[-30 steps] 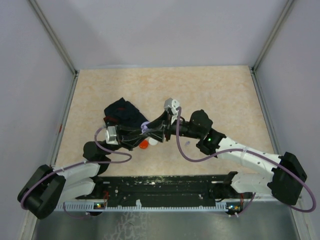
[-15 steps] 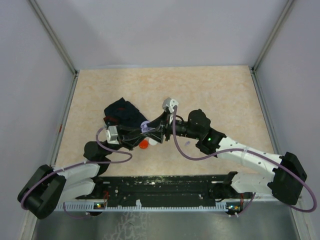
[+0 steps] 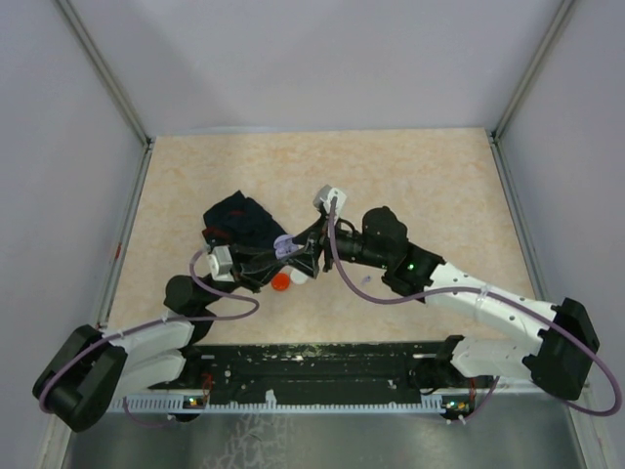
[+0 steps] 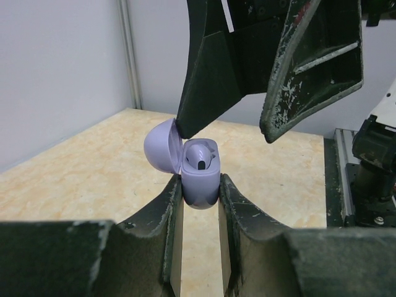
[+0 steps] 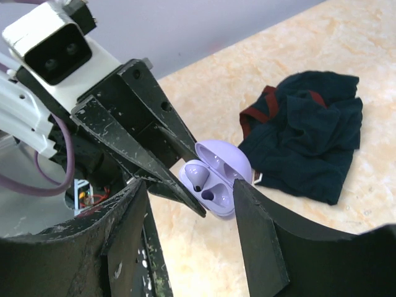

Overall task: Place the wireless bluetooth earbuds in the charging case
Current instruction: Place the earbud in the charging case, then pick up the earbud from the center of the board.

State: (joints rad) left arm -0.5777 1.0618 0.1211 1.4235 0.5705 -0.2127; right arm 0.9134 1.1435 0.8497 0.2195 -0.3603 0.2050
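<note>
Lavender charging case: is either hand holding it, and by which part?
The left hand pinches the lavender charging case by the sides of its lower body, lid open. The right hand is open and holds nothing.

Beige speckled tabletop (image 3: pixel 439 166), grey walls (image 3: pixel 312 59), metal corner posts (image 3: pixel 103 68)

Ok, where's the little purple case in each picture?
Top external: the purple case is a tiny speck just left of the picture's middle.
Left wrist: in the middle, lid open, pinched in the left claw.
Right wrist: in the middle, left of the dark cloth.
Shared landmark: the left claw holding it.
</note>
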